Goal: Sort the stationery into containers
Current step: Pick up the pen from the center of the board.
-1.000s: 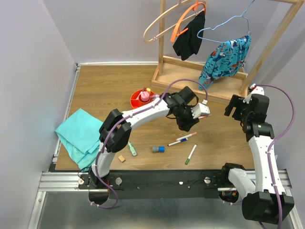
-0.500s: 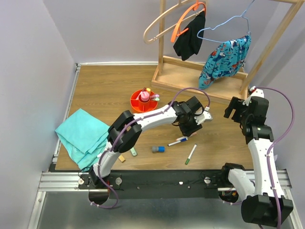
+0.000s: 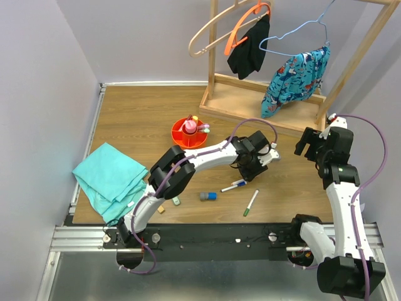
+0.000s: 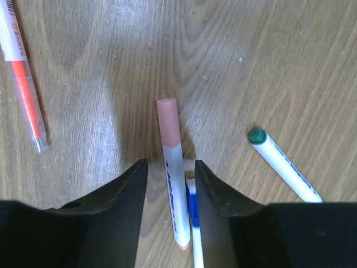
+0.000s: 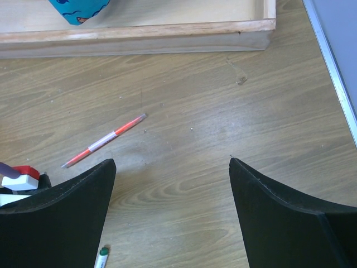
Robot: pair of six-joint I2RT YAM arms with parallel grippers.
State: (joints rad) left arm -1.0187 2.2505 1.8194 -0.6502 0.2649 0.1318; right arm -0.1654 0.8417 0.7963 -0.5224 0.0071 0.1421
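Left gripper [image 4: 169, 163] sits lower than a second ago, part-spread astride pink-capped marker [image 4: 172, 184] lying just right of centre, not yet pinching; pickup in hand, next likely squeeze shut, then carry far-left to orange organiser [image 3: 182, 142]

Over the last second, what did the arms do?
The left gripper dropped toward the near edge and now straddles the pink-capped marker, jaws open. Nothing was grabbed or released. The right gripper, green marker and organiser stayed put.
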